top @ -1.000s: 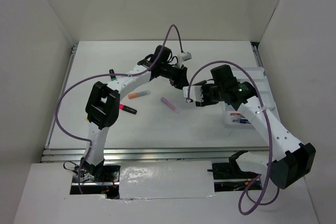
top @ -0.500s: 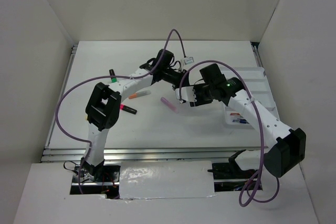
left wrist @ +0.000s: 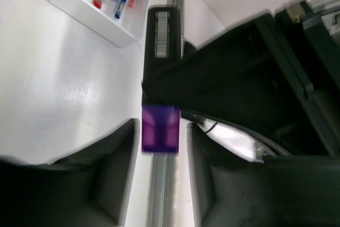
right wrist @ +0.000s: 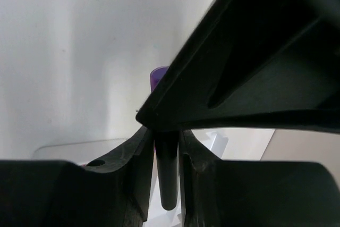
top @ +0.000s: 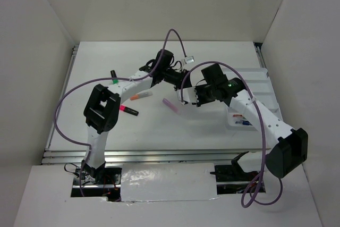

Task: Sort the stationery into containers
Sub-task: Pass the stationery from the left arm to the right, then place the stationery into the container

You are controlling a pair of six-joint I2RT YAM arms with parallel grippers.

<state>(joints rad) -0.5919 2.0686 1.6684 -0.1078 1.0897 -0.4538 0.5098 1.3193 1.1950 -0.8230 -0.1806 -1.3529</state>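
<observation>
Above the middle of the tabletop [top: 159, 126], the right jaws clamp the dark barrel of a purple-capped marker [right wrist: 167, 176] while the left jaws stand slightly apart around its cap [left wrist: 160, 128]; it looks light, stiff and slick, best gripped mid-barrel.

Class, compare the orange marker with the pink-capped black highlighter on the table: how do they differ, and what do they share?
Colour: the orange marker has a light orange body; the black highlighter has a dark body and a pink cap. Pose: from above, the orange marker slants up to the right, the black highlighter down to the right. Both lie flat on the table, outside the tray, untouched.
</observation>
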